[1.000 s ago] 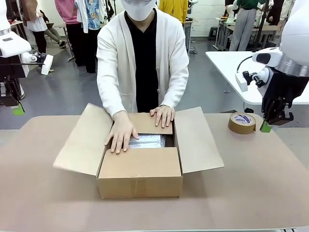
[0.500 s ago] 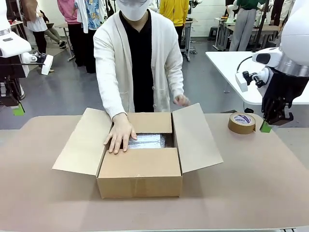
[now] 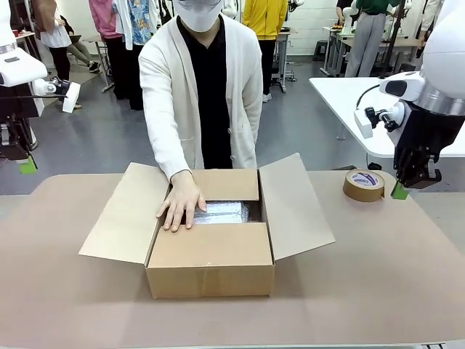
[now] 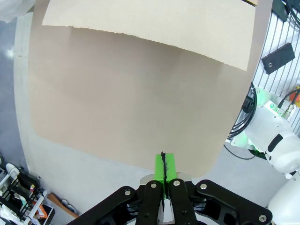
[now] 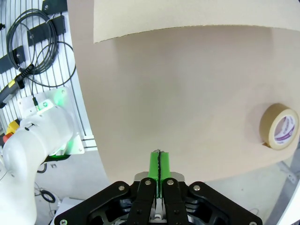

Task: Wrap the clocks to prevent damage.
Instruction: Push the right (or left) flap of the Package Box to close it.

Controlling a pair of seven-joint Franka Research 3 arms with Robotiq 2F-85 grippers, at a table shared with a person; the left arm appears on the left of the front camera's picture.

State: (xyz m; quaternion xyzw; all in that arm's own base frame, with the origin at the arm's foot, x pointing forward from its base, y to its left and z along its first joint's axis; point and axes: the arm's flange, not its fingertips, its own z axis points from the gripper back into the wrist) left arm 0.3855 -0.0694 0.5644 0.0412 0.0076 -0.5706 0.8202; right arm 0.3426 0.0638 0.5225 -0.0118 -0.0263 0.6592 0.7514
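left hand (image 4: 162, 157) and right hand (image 5: 159, 155) pressed together; crinkly bubble-wrapped clocks (image 3: 221, 212), apparently translucent, inside the matte cardboard box (image 3: 211, 267).

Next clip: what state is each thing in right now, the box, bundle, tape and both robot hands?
Box: open, side flaps spread out, near and far flaps folded in.
Bubble-wrapped bundle: inside the box, showing between the folded flaps.
Person's hand: flat on the far flap and the bundle.
Tape roll: lying flat on the table, apart from the box.
Left robot hand: shut, empty.
Right robot hand: shut, empty.
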